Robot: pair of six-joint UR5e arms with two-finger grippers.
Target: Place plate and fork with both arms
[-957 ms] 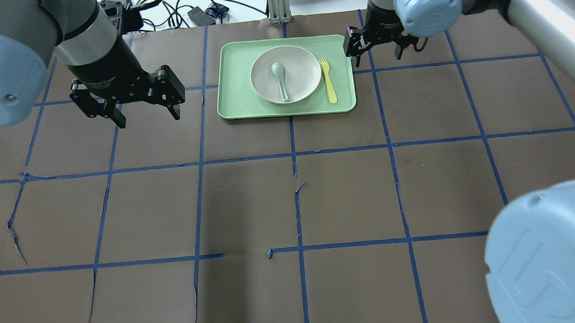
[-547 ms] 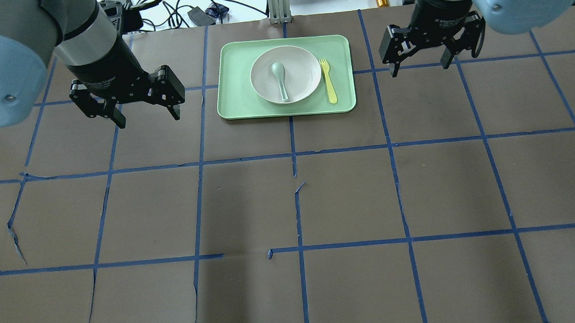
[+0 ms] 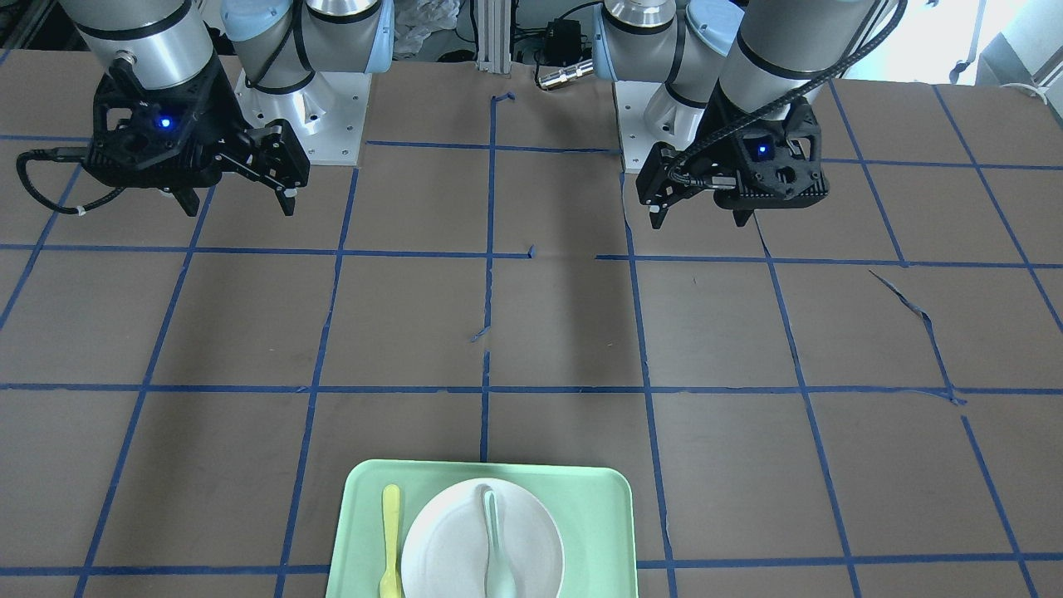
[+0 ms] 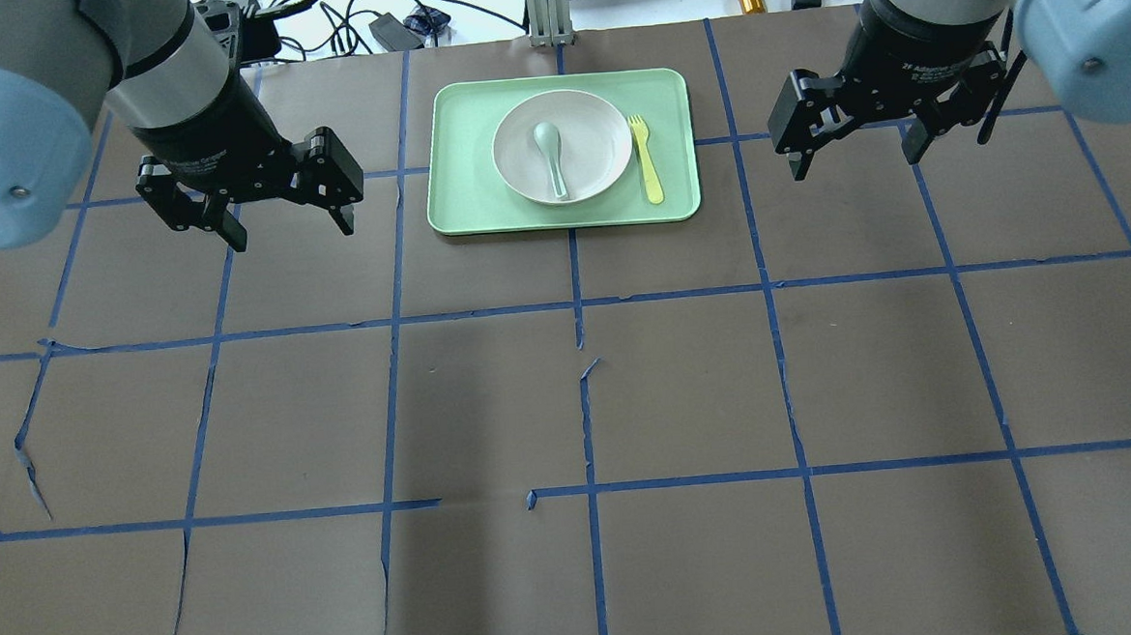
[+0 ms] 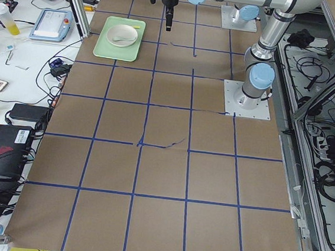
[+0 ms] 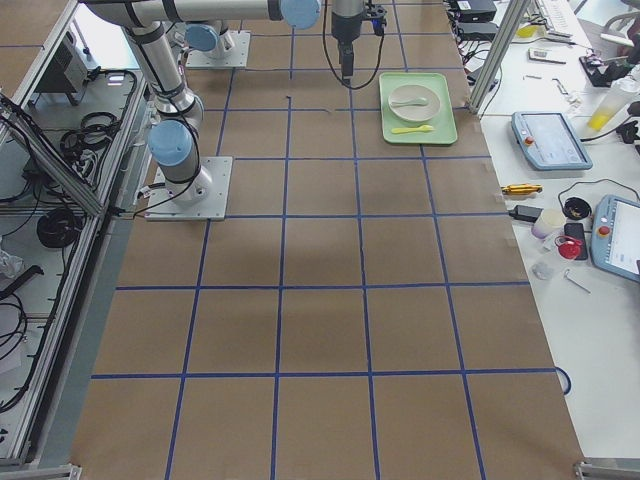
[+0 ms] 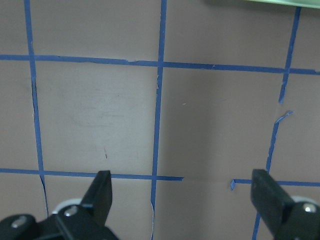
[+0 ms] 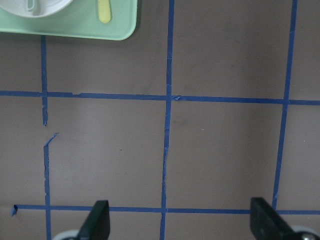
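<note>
Robotics lab, not a domestic space. The worktable (image 4: 685, 389) is papered brown and gridded with blue tape (image 4: 579, 302), and a jointed robot arm (image 5: 270, 37) is bolted down on a metal base plate (image 5: 231, 108). A side bench carries a control pendant (image 6: 545, 140), loose black cables (image 5: 316, 62) lie in the gutter alongside, and an aluminium frame post (image 4: 543, 9) stands at the table's far edge.

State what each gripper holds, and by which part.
Nothing: left gripper and right gripper are open and empty; plate and fork lie on the tray.
</note>
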